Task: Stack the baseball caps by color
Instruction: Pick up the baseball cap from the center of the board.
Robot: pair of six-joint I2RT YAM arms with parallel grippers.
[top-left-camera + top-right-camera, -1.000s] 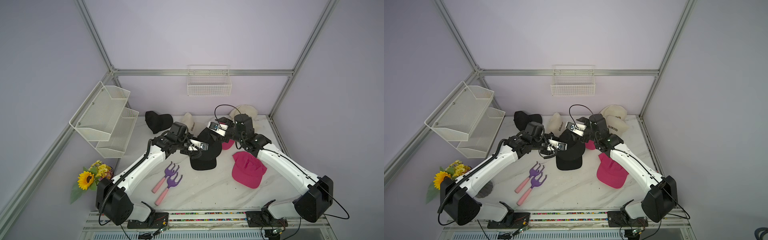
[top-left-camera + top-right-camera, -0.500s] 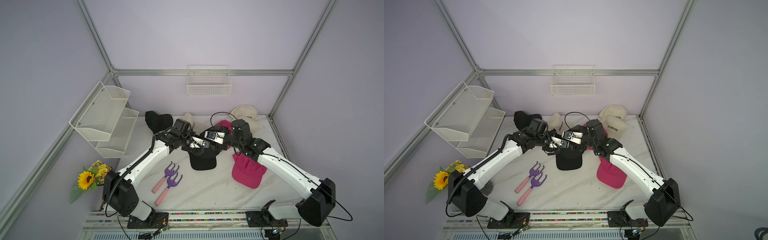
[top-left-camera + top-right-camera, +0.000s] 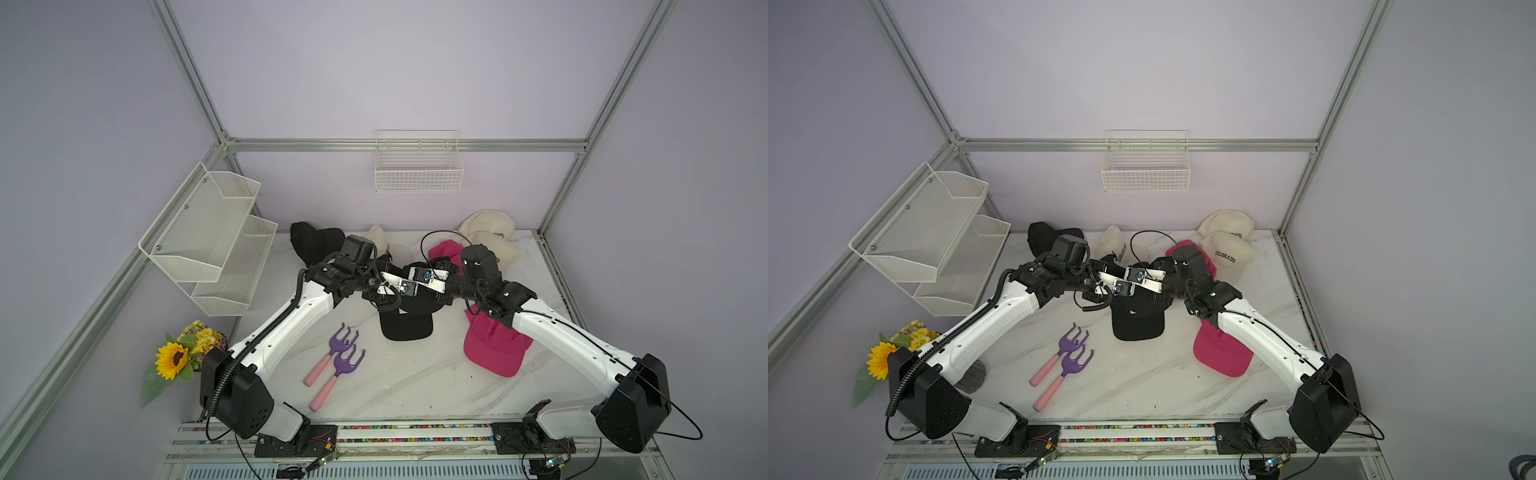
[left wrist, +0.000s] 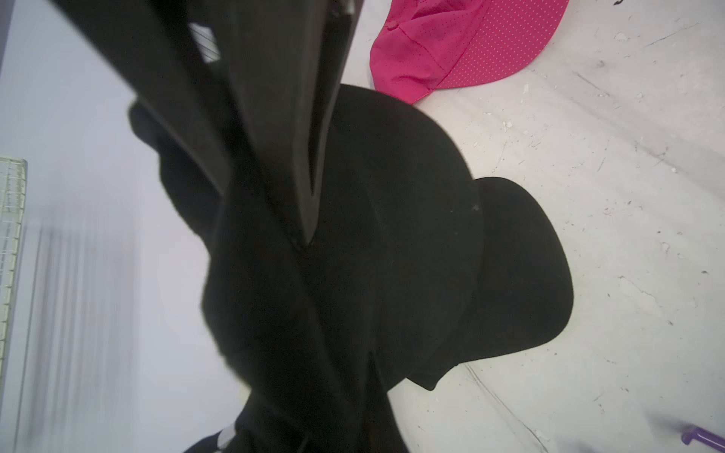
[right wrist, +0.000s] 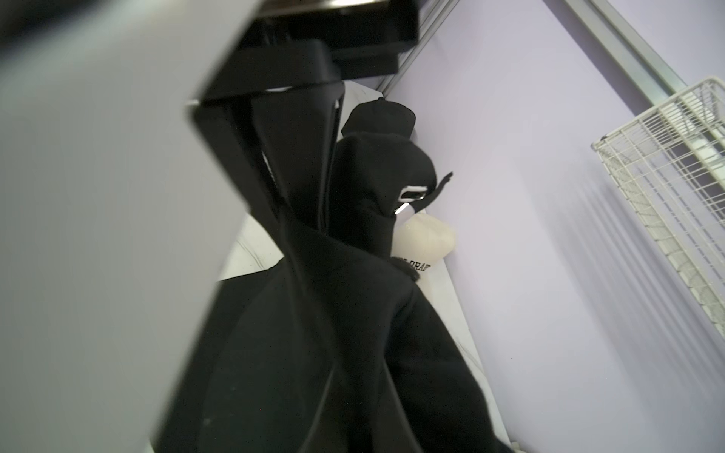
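Fabric of black cap (image 3: 407, 324) tight inside left gripper (image 4: 310, 235) and right gripper (image 5: 310, 223)

Black cap (image 4: 412, 243) — matt soft cloth. Pink cap (image 4: 482, 43) — perforated mesh fabric, stitched seams. Tabletop (image 4: 627, 176) white marble-look, scuffed, speckled. Wire basket (image 3: 418, 168) white-coated metal. Rakes (image 3: 352, 362) smooth plastic.

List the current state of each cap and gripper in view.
left gripper, shut on centre black cap
right gripper, shut on the same cap
back black cap, lying loose, ungripped
front pink cap, lying alone, ungripped
back pink cap, ungripped, partly hidden
front cream cap, overlapping rear cream cap
lone cream cap, apart from both, ungripped
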